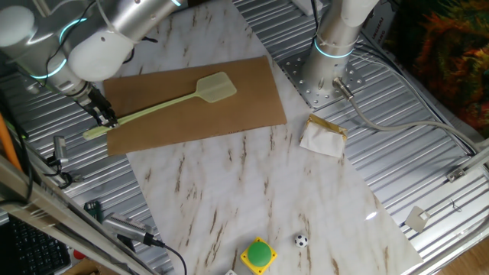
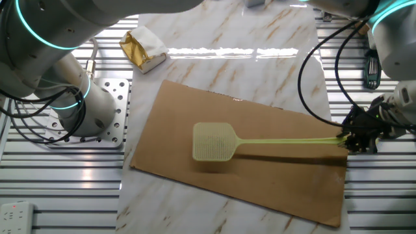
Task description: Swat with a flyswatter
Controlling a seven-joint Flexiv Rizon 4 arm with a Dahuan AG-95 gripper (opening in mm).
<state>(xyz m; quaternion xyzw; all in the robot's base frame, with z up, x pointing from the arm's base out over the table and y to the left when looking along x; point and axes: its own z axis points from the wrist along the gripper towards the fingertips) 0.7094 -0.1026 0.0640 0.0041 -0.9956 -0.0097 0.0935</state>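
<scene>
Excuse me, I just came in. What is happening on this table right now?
A robot arm is handling a flyswatter. Its gripper is at the end of the handle, at the edge of the brown board, and the jaws seem closed on it. The paddle head is over the middle of the board, lying flat or just above it; I cannot tell which. A crumpled paper packet and a green button sit apart, untouched.

No legible text, labels, brand marks, numbers or signs in either fixed view. Brown board (image 1: pixel 195 103), flyswatter (image 1: pixel 164 103) and marble tabletop (image 1: pixel 252 191) carry no lettering. Crumpled gold-and-white packet (image 2: pixel 144 50): any print too small and creased to make out. Green button on yellow box (image 1: pixel 259 254): no marking discernible. White device at frame corner (image 2: pixel 16 214): markings unreadable.
</scene>
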